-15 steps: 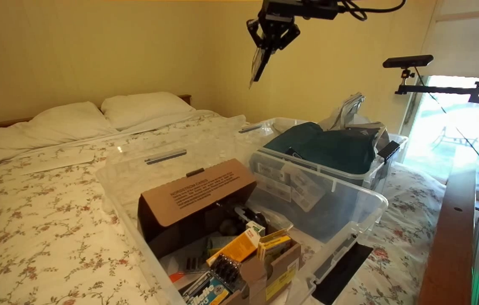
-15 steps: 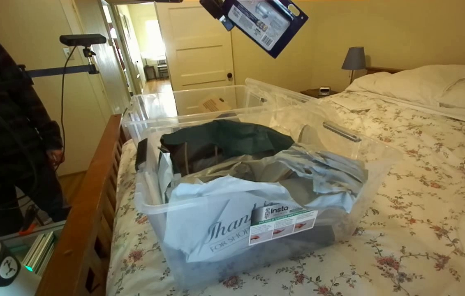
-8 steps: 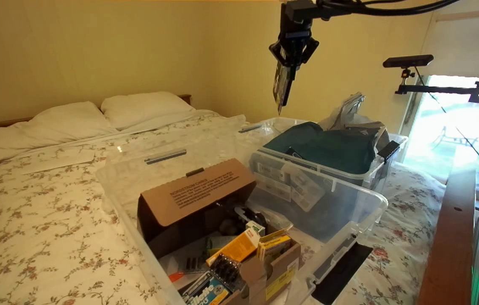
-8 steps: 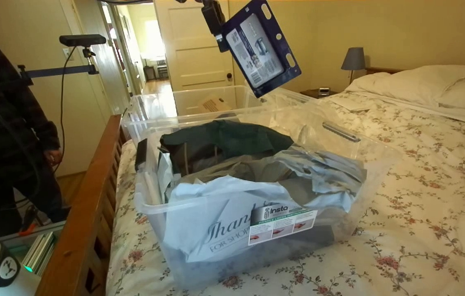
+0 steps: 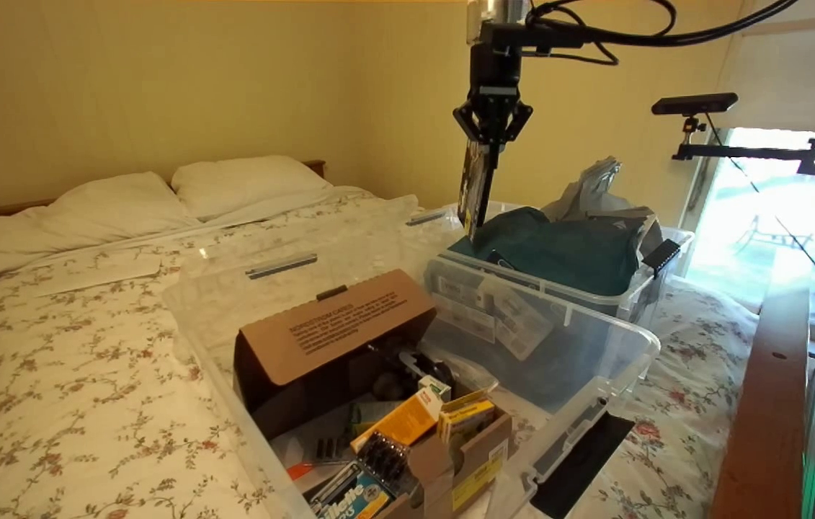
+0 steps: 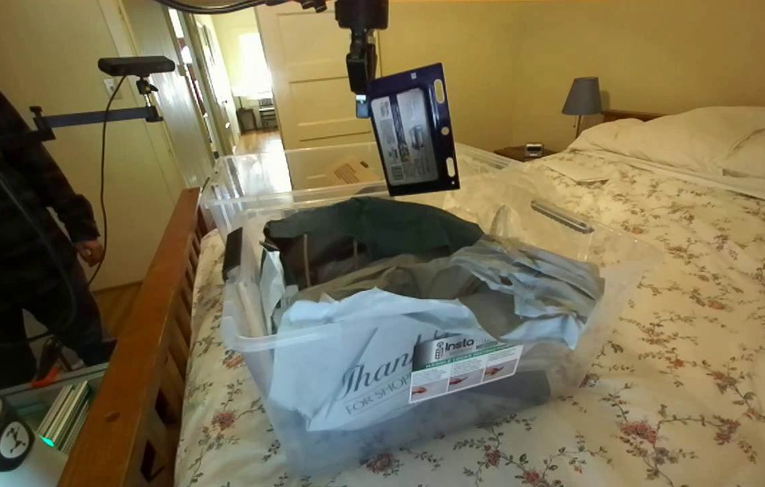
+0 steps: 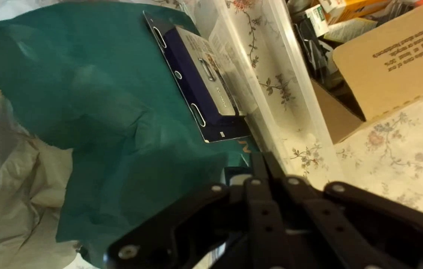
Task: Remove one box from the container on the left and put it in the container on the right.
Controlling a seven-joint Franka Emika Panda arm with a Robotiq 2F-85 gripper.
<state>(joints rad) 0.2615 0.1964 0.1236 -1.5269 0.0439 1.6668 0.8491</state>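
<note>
My gripper [image 5: 491, 157] points down, shut on a dark blue box [image 6: 416, 135]. In an exterior view the box hangs nearly upright beside the fingers [image 6: 362, 101]; in the other exterior picture it is edge-on [image 5: 470, 180]. Its lower edge is over the see-through container [image 6: 253, 341] with the teal bag [image 5: 558, 252]; I cannot tell if it touches. In the wrist view the fingers [image 7: 264, 155] are nearly together and mostly hide the held box. Another dark blue box [image 7: 196, 74] lies by the wall. The neighbouring see-through container [image 5: 648, 347] holds a brown cardboard box [image 5: 349, 331].
Grey plastic bags [image 5: 594, 187] stick up beside the teal bag. Small yellow boxes [image 5: 400, 418] lie in the container with the cardboard box. A wooden rail [image 5: 767, 375] borders the bed. A camera on an arm [image 5: 695, 104] and a standing person [image 6: 17, 203] are off the bed.
My gripper has come down with the blue box held in it. The box has turned from slanted to nearly upright and is now just over the teal bag's container.
</note>
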